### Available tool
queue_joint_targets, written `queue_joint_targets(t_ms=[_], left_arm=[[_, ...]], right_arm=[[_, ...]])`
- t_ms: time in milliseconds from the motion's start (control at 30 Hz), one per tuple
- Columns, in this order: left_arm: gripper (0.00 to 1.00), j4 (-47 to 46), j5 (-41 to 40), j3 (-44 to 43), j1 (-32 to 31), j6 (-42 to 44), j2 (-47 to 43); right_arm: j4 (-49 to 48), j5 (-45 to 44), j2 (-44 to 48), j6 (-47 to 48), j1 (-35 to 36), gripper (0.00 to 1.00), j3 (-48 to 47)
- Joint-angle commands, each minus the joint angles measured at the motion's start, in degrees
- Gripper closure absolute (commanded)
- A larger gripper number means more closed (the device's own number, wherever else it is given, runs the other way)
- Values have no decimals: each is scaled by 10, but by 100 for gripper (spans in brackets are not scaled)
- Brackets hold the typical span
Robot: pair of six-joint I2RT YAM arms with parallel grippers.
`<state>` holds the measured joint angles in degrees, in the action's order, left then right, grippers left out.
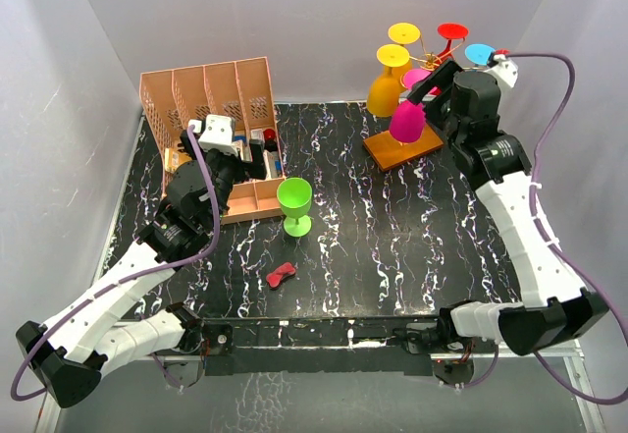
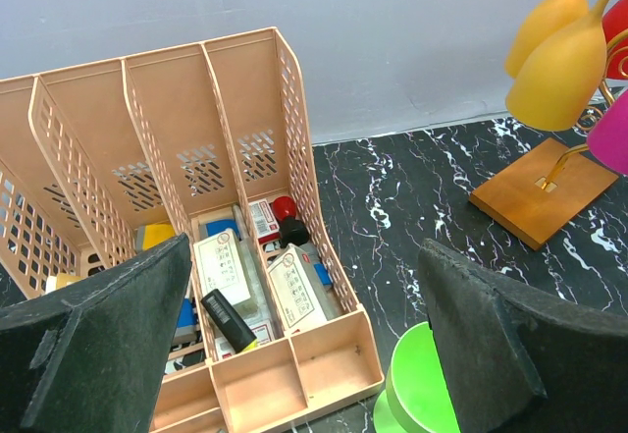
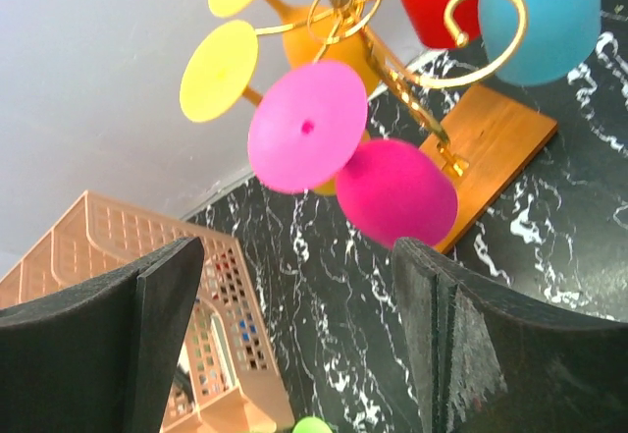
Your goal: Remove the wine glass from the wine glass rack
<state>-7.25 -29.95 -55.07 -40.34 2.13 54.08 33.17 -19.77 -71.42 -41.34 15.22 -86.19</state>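
The wine glass rack [image 1: 429,60] is a gold wire stand on a wooden base [image 1: 400,148] at the back right. It also shows in the right wrist view [image 3: 392,60]. Several coloured glasses hang upside down from it. A magenta glass [image 1: 408,121] hangs nearest the front, and its bowl [image 3: 395,192] and foot [image 3: 307,127] show in the right wrist view. My right gripper [image 1: 437,87] is open and empty [image 3: 294,354], right beside the magenta glass. My left gripper [image 1: 253,163] is open and empty [image 2: 304,354] over the front of the pink organiser. A green glass [image 1: 294,204] stands upright on the table.
The pink slotted file organiser [image 1: 211,99] at the back left holds small boxes and a marker [image 2: 228,320]. A small red object [image 1: 282,274] lies near the front middle. The green glass [image 2: 417,384] is under my left gripper's right finger. White walls close in the table.
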Motion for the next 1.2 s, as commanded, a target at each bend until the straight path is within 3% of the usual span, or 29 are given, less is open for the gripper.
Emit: queue_joint_targets(t_ms=[0,600,1167], left_arm=[[3,-17,1,-1,2,1,-4],[3,-14,4,-3,4,-4,2],[3,-9,10,-6,6,-10,8]], right_arm=[[-38,-52,-26,18,-15,17,-64],[-99,38,-81,-39,-75,25,-51],[-98,25,-100,-127,-91,31,-20]])
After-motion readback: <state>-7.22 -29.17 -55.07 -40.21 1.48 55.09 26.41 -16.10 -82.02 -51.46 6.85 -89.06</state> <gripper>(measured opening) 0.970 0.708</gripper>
